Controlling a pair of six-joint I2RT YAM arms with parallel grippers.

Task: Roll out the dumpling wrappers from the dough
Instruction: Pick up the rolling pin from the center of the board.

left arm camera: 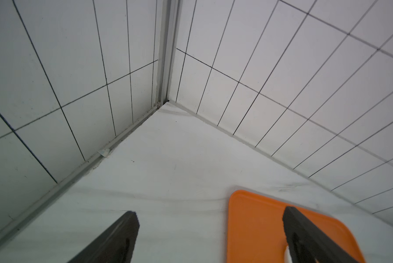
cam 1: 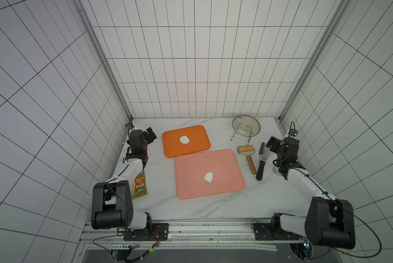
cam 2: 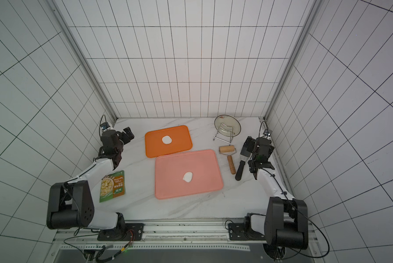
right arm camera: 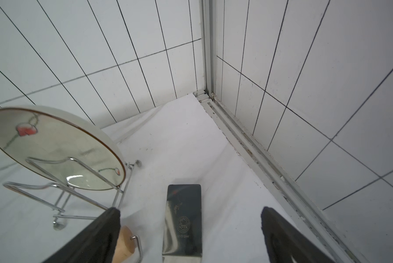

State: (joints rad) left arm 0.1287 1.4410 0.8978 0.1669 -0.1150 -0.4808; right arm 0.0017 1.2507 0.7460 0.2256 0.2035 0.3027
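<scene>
Two small lumps of dough show in both top views: one on the orange tray, another on the pink tray. No dumpling wrappers are in view. My left gripper is open and empty at the back left, beside the orange tray's corner. Open and empty too, my right gripper hangs at the right, over the blade of a steel spatula.
A wooden roller with handle and the black-handled spatula lie right of the pink tray. A plate on a wire rack stands at the back right. A green food packet lies front left.
</scene>
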